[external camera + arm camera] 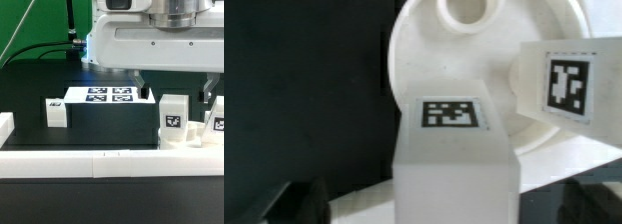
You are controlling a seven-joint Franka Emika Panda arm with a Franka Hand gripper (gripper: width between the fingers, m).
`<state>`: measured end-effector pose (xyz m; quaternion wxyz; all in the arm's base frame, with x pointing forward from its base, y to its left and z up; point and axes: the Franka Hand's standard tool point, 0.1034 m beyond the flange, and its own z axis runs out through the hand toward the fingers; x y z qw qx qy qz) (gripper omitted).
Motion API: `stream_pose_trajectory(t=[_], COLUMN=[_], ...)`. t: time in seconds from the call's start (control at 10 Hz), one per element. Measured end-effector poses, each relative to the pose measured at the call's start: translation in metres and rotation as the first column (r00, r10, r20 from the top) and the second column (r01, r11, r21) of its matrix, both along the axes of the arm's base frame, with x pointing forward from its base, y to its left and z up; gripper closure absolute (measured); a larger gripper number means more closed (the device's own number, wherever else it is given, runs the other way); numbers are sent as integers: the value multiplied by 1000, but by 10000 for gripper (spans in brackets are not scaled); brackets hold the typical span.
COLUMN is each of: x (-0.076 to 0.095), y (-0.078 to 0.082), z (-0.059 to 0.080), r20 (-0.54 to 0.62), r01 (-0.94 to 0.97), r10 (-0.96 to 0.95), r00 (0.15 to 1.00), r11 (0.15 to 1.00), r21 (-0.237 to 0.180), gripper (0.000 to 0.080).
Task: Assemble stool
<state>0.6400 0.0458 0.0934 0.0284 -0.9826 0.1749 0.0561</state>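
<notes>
– gripper (445, 202) first: how did it stand?
– spread most of the way, holding nothing. it hung straight above the first leg (175, 115), one jaw on each side, with a clear gap between either jaw and the leg. i'd judge it was lined up so that a plain squeeze would catch the leg square, ready for a twist.
– and the seat (416, 65)?
– in the exterior view it lay at about four o'clock from the marker board (105, 97), near the long rail (100, 160). it was flat on the table (110, 128), with the first leg upright on it. the second leg (215, 125) stood tilted at about three o'clock from the first.
– why flat, do you think?
– the sockets face up that way, so legs can go in from above. the wrist view showed one open hole (464, 10) in the seat, likely meant for the last leg.
– where was that one?
– the third leg (55, 113) stood alone at eight o'clock from the marker board, well apart from the seat, with room around it for the jaws.
– were the two legs tight?
– couldn't tell; where they met the seat was too small to judge. the rail probably served as a stop against sliding, though i couldn't see whether the seat touched it.
</notes>
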Motion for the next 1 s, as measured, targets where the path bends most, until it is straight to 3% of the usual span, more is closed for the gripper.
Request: stream_pose_trajectory(t=[0.3,0.5,0.6,0.7,0.8,0.9,1.0], x=[-2,-1,-1,-1,-1,-1,0], y=[9,7,7,7,7,6,6], z=[-15,-14,-14,-14,-14,-15,-15], r20=[52,52,52,51,50,54,64], r01=[21,24,24,39,50,69,205], r10=[-20,-23,-23,-39,-49,-69,-203], r00=[998,998,998,998,998,996,977], r11=[1000,1000,1000,999,999,997,979], r21=[-14,-13,-13,-13,-14,-14,-21], gripper=[150,162,330,330,465,465,465])
